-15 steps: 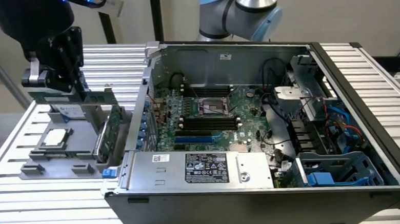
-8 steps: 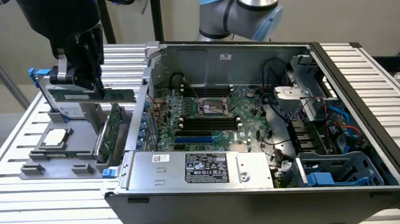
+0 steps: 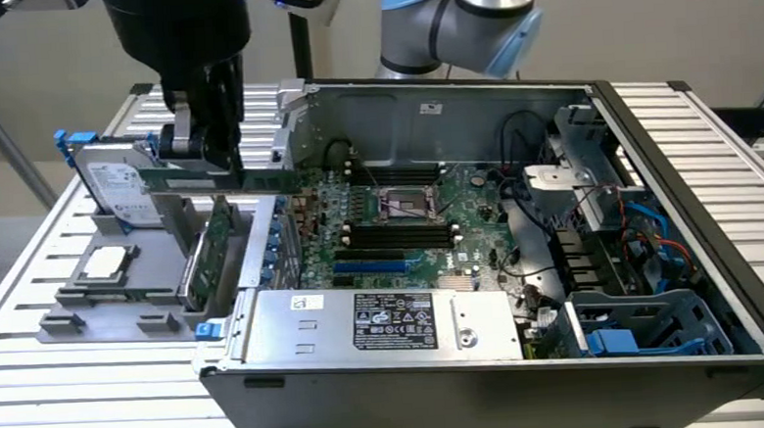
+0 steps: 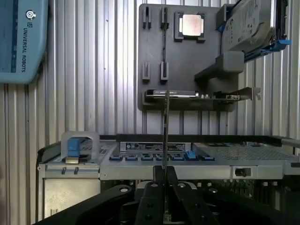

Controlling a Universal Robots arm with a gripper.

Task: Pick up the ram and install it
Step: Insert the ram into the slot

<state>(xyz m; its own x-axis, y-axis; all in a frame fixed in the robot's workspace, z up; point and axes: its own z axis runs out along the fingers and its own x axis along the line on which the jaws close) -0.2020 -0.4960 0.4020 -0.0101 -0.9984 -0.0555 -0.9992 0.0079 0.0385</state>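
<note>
Ram in hand over slatted table

A plain beige wall is standing behind everything, taking soft, even light. The ribbed aluminium worktop is stretching across the foreground, its long slats catching pale reflections.

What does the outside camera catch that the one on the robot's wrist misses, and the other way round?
The exterior view adds the inside of the open computer case: the motherboard, its CPU socket and black memory slots. The wrist view adds a blue housing lettered Universal Robots. Shared: the gripper shut on the ram, the grey parts holder with its loose processor and hard drive, and the power supply.
</note>
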